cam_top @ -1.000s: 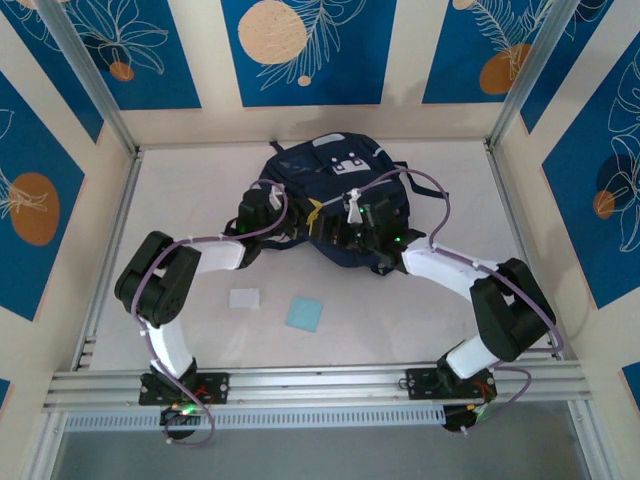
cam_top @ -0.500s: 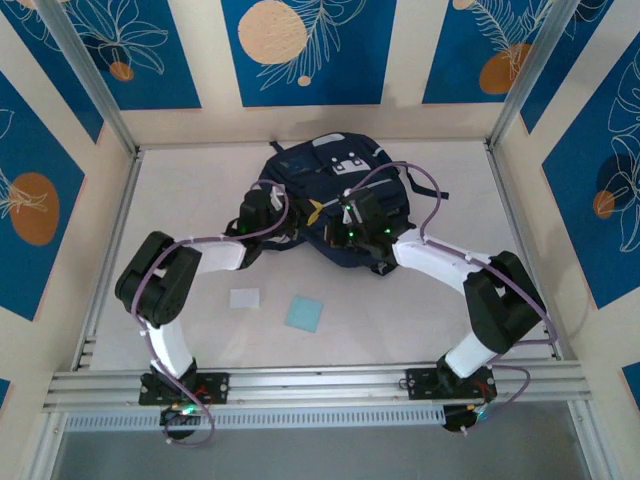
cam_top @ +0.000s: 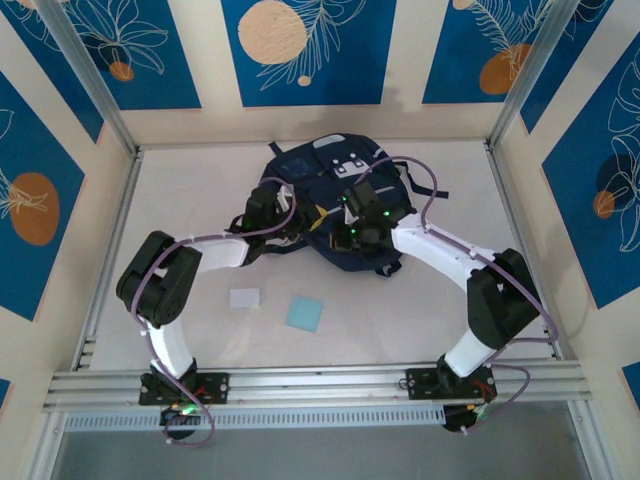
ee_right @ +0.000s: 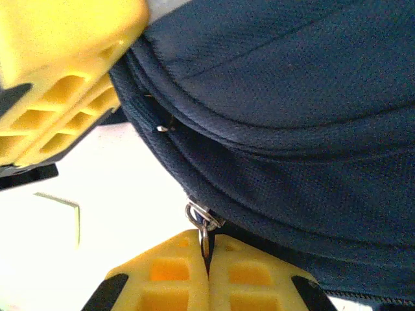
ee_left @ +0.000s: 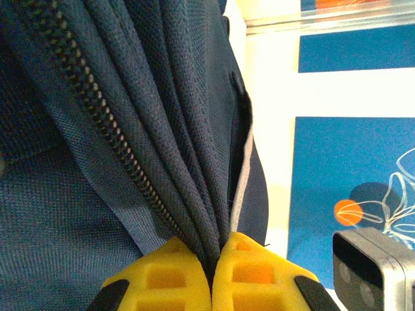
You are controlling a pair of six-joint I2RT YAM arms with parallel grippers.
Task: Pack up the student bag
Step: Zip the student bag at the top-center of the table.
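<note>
The left pincer (ee_left: 211,262) was shut tight on a bunch of folds of the big navy-blue cloth student bag (cam_top: 300,168), just beside the bag's dark zip teeth (ee_left: 97,123). The right pincer (ee_right: 207,256) was shut too. It held the little silver metal zip pull (ee_right: 202,223) between its yellow fingers (ee_right: 162,275).

The student bag lay on the flat white table (cam_top: 180,200), up toward 12 o'clock in the top view, near the back wall. Both pincers met at the bag's 6 o'clock side. A small white card (cam_top: 244,297) and a light blue square (cam_top: 305,313) lay at about 7 o'clock from the bag, well apart from it.

The bag looked soft and floppy, and its cloth bunched up where it was pinched. It did not look easy to break. It was by far the biggest thing there, so it would likely be clumsy to lift, and it might slide on the smooth table when tugged. The best places to take hold seemed to be the zip pull, for opening, and the cloth next to the zip, to keep the bag from sliding. The pull was tiny and smooth, so it could slip out.
</note>
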